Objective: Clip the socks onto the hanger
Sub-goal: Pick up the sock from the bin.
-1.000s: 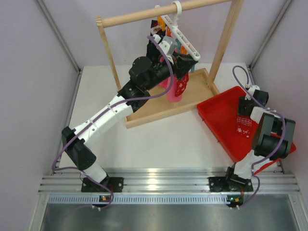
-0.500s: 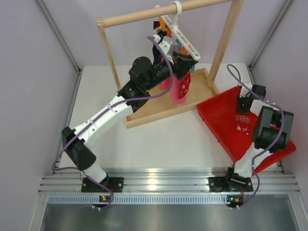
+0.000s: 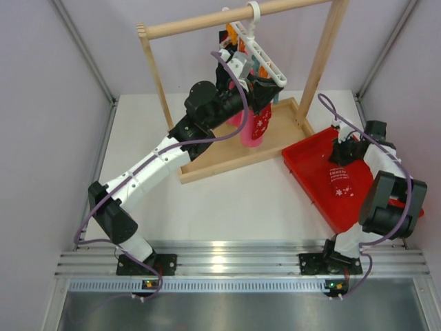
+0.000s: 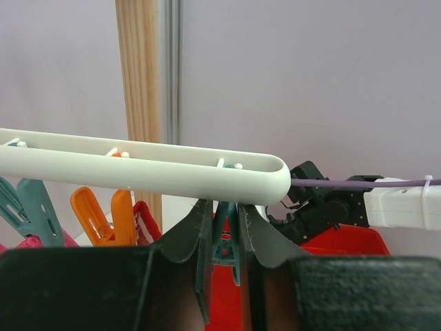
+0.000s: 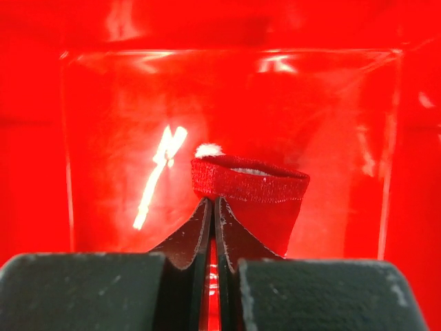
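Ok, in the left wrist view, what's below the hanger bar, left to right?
First teal clip → orange clip → second teal clip, pinched in the left jaws → right arm.

Bench (image 3: 234, 203): white, matte top.
Walls (image 3: 41, 103): pale lilac panels left, right and behind bench.
Wooden frame (image 3: 186, 25): on bench, far side.
Aluminium rails (image 3: 234, 261): along bench's near edge, glare-lit.

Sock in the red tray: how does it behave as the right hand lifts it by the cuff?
Likely floppy: the sock already hangs limp from the right hand. Probably very light; it is small, thin fabric. The pinch catches only the cuff edge, so it may slip out.
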Robot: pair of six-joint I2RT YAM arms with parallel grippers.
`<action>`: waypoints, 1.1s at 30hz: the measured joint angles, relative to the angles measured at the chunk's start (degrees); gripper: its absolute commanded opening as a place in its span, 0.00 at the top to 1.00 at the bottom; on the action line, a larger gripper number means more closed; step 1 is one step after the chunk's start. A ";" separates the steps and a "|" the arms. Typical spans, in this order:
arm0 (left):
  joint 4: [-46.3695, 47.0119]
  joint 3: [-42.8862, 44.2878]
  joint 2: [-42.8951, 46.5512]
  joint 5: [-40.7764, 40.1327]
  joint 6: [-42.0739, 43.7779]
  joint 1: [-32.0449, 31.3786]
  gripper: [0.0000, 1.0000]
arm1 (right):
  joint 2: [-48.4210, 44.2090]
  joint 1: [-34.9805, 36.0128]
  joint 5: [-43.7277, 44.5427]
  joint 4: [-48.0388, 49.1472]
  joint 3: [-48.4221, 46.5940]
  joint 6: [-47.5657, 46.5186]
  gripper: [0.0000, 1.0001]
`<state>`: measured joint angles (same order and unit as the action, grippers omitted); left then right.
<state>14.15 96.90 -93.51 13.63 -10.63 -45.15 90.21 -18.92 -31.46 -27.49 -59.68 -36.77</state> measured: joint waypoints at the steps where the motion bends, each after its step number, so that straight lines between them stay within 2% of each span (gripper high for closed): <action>1: 0.02 0.00 0.00 0.00 -0.02 0.00 1.00 | 0.11 0.02 -0.52 -1.70 -0.50 -1.31 0.98; 4: 0.00 0.02 0.00 0.04 -0.02 0.00 1.00 | 1.44 0.07 -1.38 -4.76 -0.87 -3.78 0.96; 7: 0.02 0.02 0.00 0.20 0.00 0.00 1.00 | 2.23 0.39 -1.36 -6.47 -0.72 -4.66 0.71; 8: 0.00 0.00 0.00 0.24 0.00 0.00 1.00 | 2.21 0.57 -1.20 -6.51 -0.72 -4.68 0.56; 11: 0.00 0.00 0.00 0.24 0.00 0.00 1.00 | 2.21 1.53 -0.28 -6.19 -0.70 -4.37 0.41; 16: 0.02 0.00 0.00 0.26 0.00 0.00 1.00 | 2.23 2.32 3.19 -3.56 -0.70 -1.84 0.45; 21: 0.02 0.00 0.00 0.26 0.00 0.00 1.00 | 2.86 2.60 8.48 -0.33 -0.31 0.44 0.45; 27: 0.02 0.00 0.00 0.26 0.00 0.00 1.00 | 7.54 3.37 11.41 0.44 0.55 0.96 0.47; 30: 0.02 0.00 0.00 0.26 -0.20 0.00 1.00 | 8.52 3.45 11.72 1.66 0.28 0.81 0.63; 31: 0.04 0.00 0.00 0.28 -0.22 0.00 1.00 | 8.66 3.43 11.67 1.73 0.28 0.79 0.75; 33: 0.04 0.00 0.00 0.33 -0.26 0.00 1.00 | 8.72 3.43 11.17 1.68 0.26 0.46 0.89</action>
<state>14.20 96.90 -93.51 13.96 -10.90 -45.15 98.94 -15.49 -20.29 -25.80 -59.42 -36.32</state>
